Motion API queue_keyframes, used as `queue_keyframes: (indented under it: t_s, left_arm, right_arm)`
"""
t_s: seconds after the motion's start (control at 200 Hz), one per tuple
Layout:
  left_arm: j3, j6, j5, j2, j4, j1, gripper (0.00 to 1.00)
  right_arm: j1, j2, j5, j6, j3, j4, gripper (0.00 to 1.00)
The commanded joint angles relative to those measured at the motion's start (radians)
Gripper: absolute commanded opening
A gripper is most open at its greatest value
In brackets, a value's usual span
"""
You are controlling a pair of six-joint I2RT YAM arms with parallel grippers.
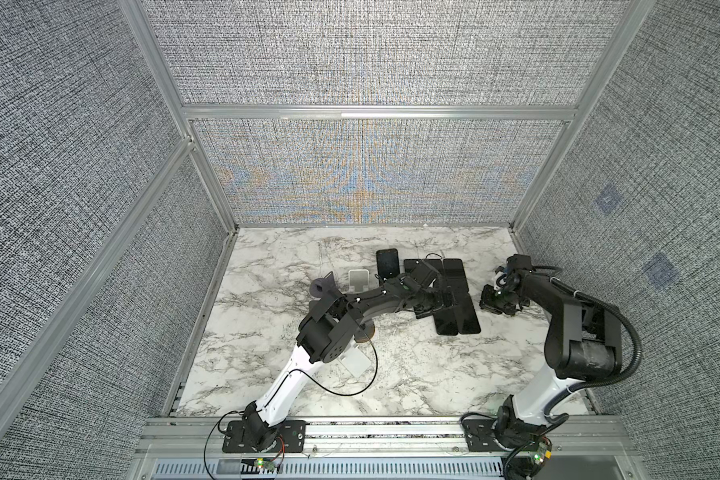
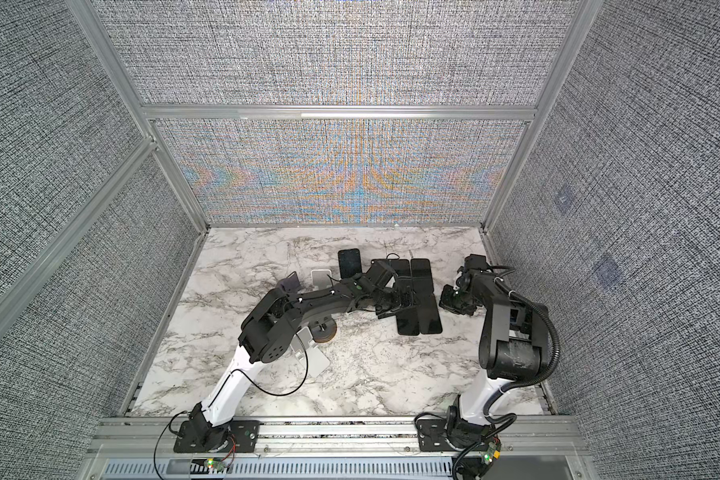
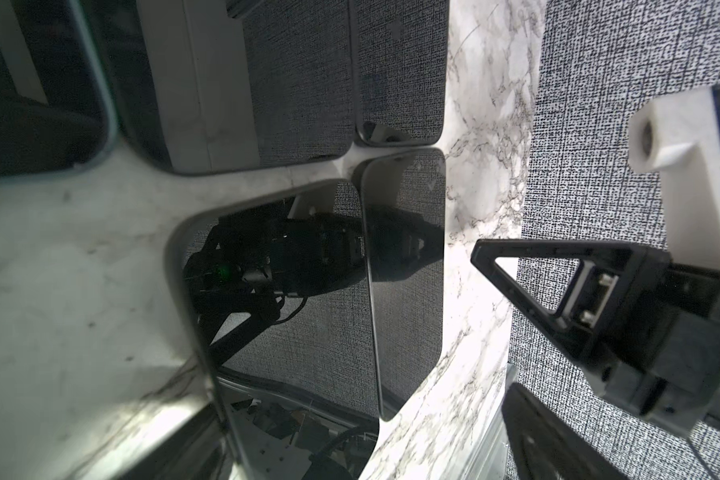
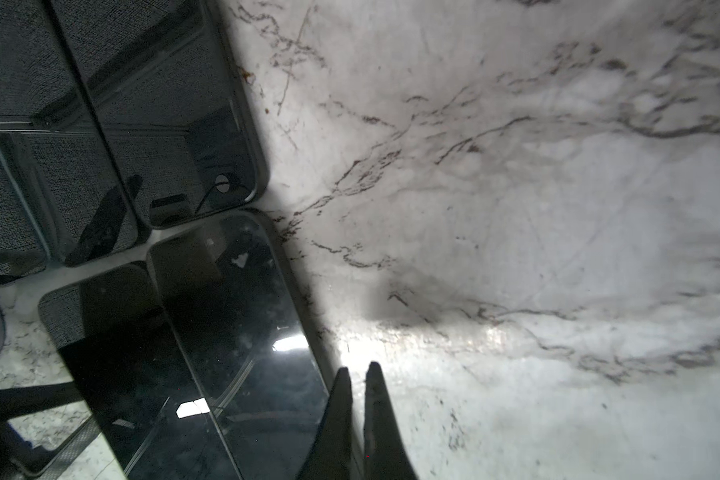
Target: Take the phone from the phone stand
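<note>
Several dark phones lie flat in a block on the marble table [image 1: 292, 316]. My left gripper [image 1: 449, 305] [image 2: 408, 301] hovers over the near-left phone [image 1: 447, 324] of that block. In the left wrist view that phone [image 3: 287, 299] lies flat between the wide-open jaws of the left gripper [image 3: 360, 440], touched by neither. One more phone [image 1: 388, 264] stands upright at the back; what props it is hidden. Beside it is an empty white phone stand [image 1: 359, 280]. My right gripper [image 1: 489, 303] [image 4: 358, 370] is shut and empty, low beside the block's right edge.
A purple-grey stand [image 1: 323, 286] sits left of the white one. A round wooden-based stand [image 1: 366, 332] and another white stand [image 1: 354, 361] lie under my left arm. Fabric walls close in three sides. The right gripper's finger [image 3: 516, 270] shows in the left wrist view.
</note>
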Motion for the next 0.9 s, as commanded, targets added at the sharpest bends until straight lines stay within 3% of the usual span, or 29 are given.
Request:
queue_keyframes:
  t_s: [0.0,0.895]
  left_arm:
    - [0.004,0.011,-0.037,0.033,-0.114,-0.002,0.98]
    - [-0.061,0.063,-0.118,-0.090,-0.144,-0.012,0.98]
  right_arm:
    - [-0.002,-0.013,-0.002,0.005,-0.006,0.015,0.06]
    - [0.020,0.111,-0.023,-0.008,0.038,0.034,0.09]
